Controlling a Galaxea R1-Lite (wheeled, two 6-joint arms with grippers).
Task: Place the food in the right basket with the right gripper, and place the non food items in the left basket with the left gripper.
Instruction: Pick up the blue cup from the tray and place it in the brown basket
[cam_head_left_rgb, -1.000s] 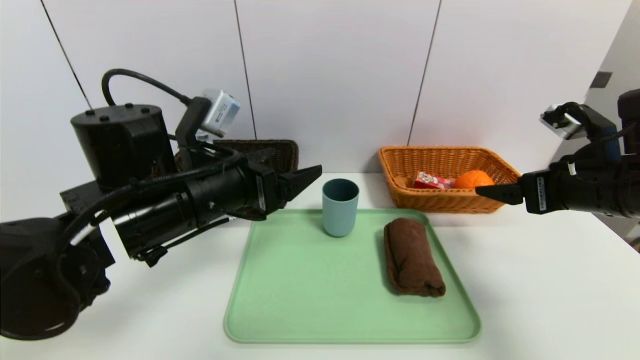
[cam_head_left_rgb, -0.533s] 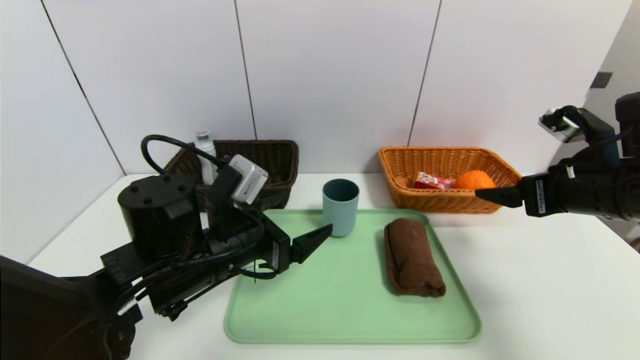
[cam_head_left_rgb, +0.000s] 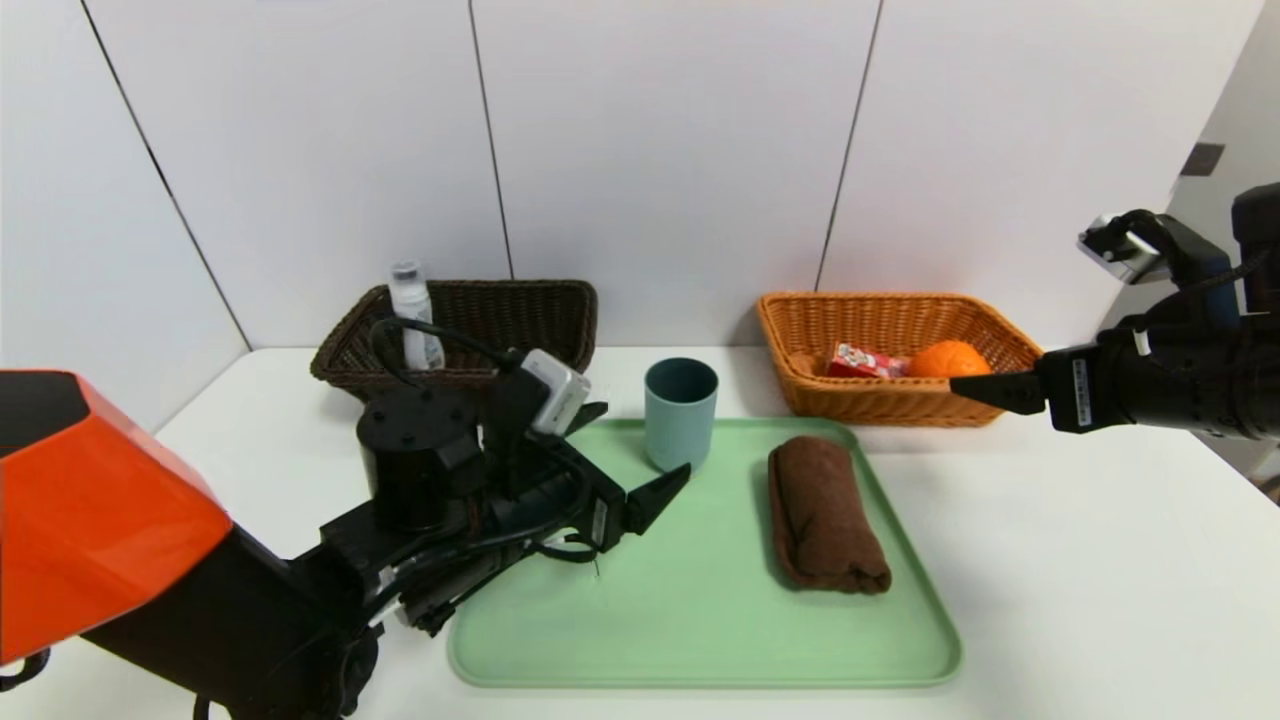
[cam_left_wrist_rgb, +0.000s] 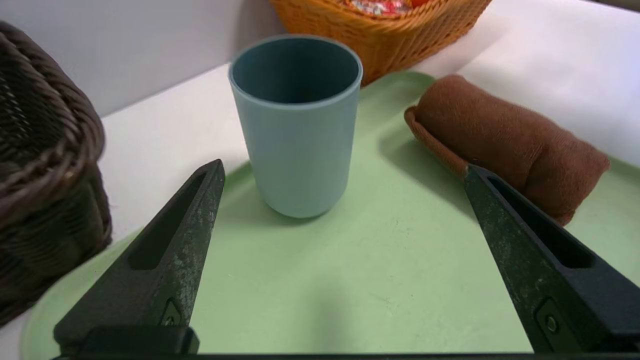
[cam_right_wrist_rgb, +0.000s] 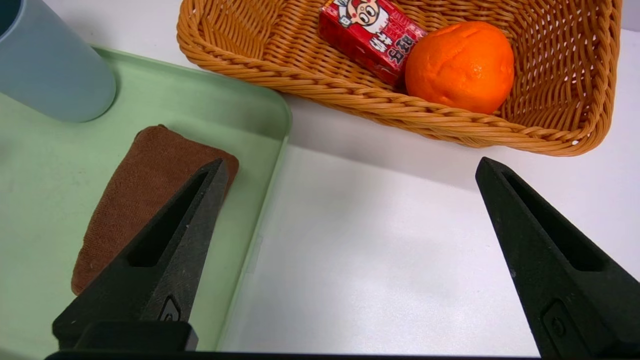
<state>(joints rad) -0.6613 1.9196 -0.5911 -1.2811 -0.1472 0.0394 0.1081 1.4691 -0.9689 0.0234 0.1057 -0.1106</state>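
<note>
The left gripper (cam_head_left_rgb: 655, 480) is hovering low over the green tray (cam_head_left_rgb: 700, 640), jaws spread wide and empty, the blue cup (cam_head_left_rgb: 681, 413) at its 12 o'clock and the brown towel (cam_head_left_rgb: 824, 515) at 2 o'clock; the right gripper (cam_head_left_rgb: 985, 388), also wide, is waiting beside the orange basket (cam_head_left_rgb: 880, 405)

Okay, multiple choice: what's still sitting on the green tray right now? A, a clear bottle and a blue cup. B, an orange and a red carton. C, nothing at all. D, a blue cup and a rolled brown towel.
D: the blue cup and the rolled brown towel sit on the green tray; the orange and red carton lie in the right basket.
</note>
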